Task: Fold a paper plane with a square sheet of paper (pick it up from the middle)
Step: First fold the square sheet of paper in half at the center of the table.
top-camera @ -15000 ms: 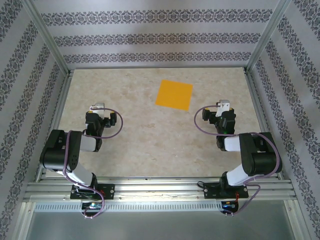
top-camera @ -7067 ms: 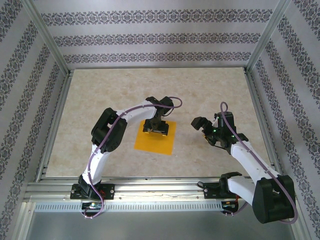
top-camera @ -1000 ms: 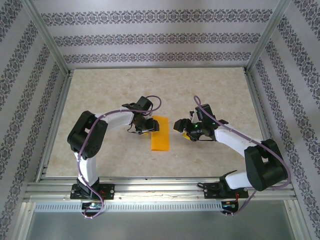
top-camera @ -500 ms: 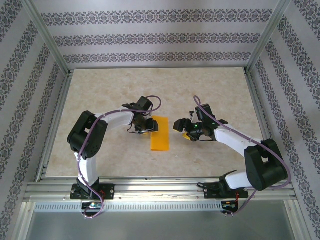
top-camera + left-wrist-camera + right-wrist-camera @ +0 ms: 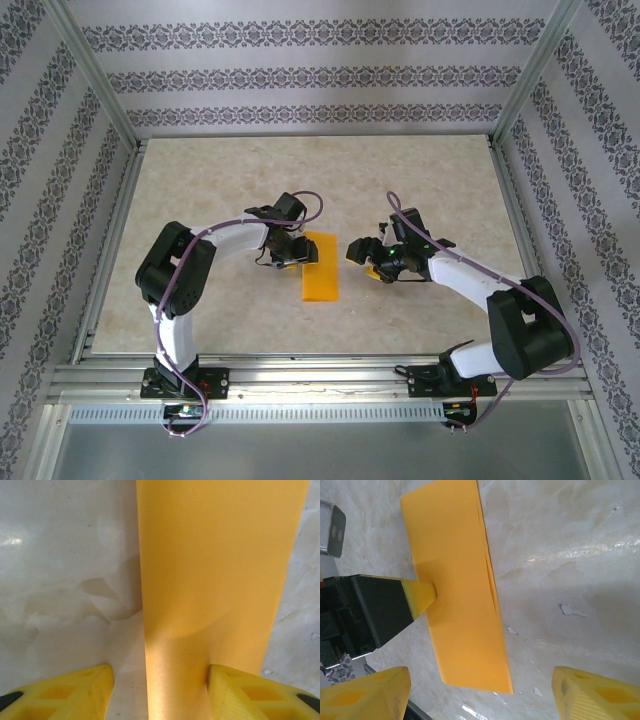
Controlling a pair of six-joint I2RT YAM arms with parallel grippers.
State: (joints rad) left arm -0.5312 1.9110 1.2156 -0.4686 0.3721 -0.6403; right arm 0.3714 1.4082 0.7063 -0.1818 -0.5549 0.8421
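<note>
The square sheet of paper (image 5: 322,270) is bright orange and lies folded in half as a narrow rectangle in the middle of the table. No paper plane is in view. My left gripper (image 5: 290,250) is open at the paper's left long edge. In the left wrist view, the left gripper (image 5: 160,676) straddles that edge, with one yellow fingertip (image 5: 250,695) on the paper (image 5: 220,565) and the other on bare table. My right gripper (image 5: 365,258) is open just right of the sheet. In the right wrist view, the right gripper (image 5: 480,697) hangs over the sheet's (image 5: 457,585) near end, touching nothing.
The marble-patterned table (image 5: 200,190) is bare apart from the sheet. Aluminium frame posts and patterned walls close it in on three sides. A few small white flecks (image 5: 567,610) lie on the surface right of the sheet.
</note>
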